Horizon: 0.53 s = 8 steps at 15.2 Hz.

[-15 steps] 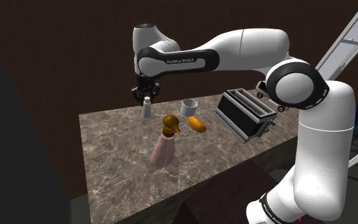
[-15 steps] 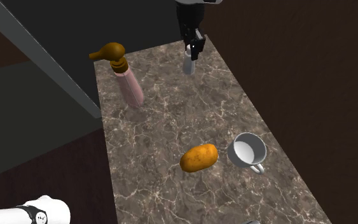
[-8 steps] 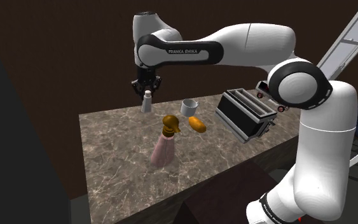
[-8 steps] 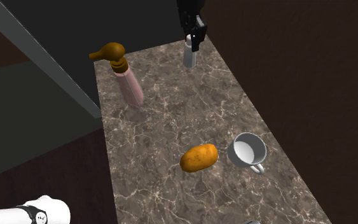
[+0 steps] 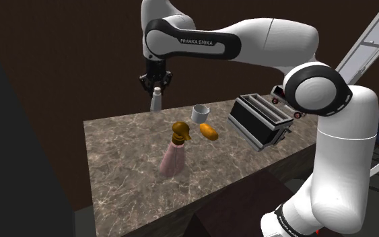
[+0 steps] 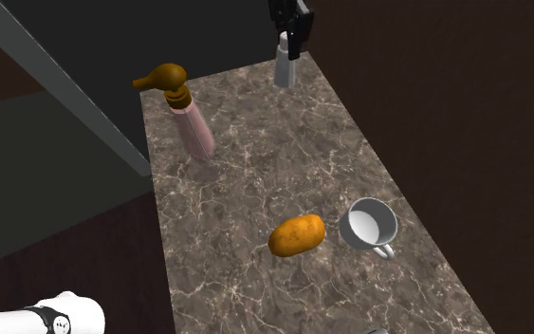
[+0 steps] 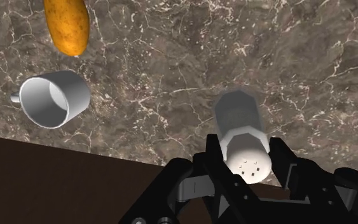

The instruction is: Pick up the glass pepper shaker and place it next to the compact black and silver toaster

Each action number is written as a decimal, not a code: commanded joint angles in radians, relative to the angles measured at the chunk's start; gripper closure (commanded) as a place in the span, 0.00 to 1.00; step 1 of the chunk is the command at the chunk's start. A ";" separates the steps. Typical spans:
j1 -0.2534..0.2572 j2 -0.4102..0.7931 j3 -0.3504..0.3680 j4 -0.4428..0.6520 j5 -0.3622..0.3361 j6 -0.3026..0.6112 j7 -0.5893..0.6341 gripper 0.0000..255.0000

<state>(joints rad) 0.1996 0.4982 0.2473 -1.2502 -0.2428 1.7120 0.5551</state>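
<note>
1. Nearest the shoulder camera, the pink soap dispenser [image 5: 175, 151] with its brown pump, then the potato [image 5: 209, 130], the white mug [image 5: 200, 113] and the black and silver toaster [image 5: 260, 121] all sit on the marble counter [image 5: 127, 161] where they were a second ago. Only the pepper shaker [image 5: 156, 99] has moved. It stood on the counter's far edge then, and it has been rising since.
2. From the stand at the shoulder view's lower right the white arm climbs, bends at its elbow above the toaster, and runs its forearm level toward that view's left. The wrist turns straight down over the counter's far edge.
3. The black gripper [image 5: 155, 84] is clamped on the shaker's white perforated cap. In the wrist view the fingers [image 7: 217, 167] press it from both sides, and the clear body [image 7: 241, 130] hangs below.
4. The shaker hangs upright, clear of the marble and well apart from the toaster, with mug and potato between them.
</note>
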 commanded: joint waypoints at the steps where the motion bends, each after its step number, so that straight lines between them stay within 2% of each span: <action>1: 0.003 -0.001 0.001 0.026 0.001 -0.027 -0.003 1.00; 8: 0.017 0.020 0.000 0.154 -0.002 -0.132 -0.017 1.00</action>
<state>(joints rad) 0.2140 0.5184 0.2470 -1.1119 -0.2444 1.5956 0.5386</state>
